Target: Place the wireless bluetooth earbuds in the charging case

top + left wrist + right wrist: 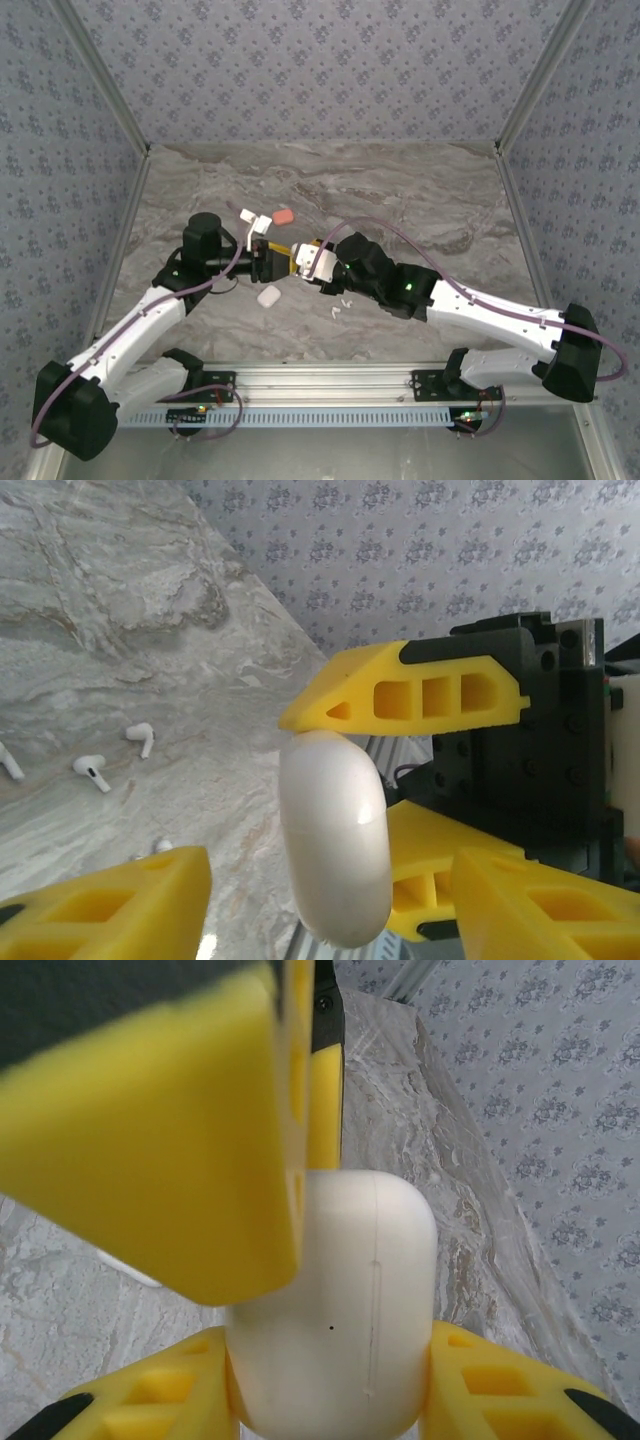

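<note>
Right gripper (pixel 328 1360) clamps the white rounded plastic charging case (pixel 340 1260).
Left gripper (pixel 330 868) straddles it, jaws apart, no grip; small white stemmed earbuds (pixel 92 770) lie on the grey marbled table (pixel 90 590) beyond its fingers.

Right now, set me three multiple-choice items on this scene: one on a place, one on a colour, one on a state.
1. The coral case lies: A. beyond the held case; B. at the near edge; C. in a gripper.
2. The held case is: A. black; B. white; C. coral.
3. The right gripper is: A. open, empty; B. shut on an earbud; C. shut on the case.
Key: 1 A, the top view shows it farther out than the held one. 2 B, both wrist views show a white shell. 3 C, its fingers press the case's sides.
</note>
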Robot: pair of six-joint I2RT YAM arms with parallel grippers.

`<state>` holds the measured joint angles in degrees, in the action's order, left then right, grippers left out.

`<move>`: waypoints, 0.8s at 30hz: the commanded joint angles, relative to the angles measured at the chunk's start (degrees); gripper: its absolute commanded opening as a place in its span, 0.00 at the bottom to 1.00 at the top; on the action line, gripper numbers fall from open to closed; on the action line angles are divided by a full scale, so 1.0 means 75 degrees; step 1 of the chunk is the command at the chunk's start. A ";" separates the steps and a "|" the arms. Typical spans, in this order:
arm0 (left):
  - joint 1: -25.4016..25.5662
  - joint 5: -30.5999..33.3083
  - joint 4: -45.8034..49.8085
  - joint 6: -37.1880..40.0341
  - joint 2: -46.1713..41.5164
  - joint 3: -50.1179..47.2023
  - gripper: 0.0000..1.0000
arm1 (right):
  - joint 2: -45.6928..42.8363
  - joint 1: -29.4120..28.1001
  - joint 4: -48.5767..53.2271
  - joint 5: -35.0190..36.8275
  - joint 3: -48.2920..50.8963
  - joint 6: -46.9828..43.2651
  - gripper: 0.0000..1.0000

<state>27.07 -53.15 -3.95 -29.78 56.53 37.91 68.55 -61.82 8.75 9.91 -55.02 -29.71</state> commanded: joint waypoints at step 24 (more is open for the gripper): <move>0.0954 0.1258 -0.1187 0.1757 -0.0477 -0.0354 0.08 | -0.1413 0.1798 0.0948 -0.4111 0.0106 0.2179 0.99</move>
<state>31.79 -47.18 -8.03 -23.38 55.40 36.73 61.25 -51.09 16.38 -9.52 -55.55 -20.75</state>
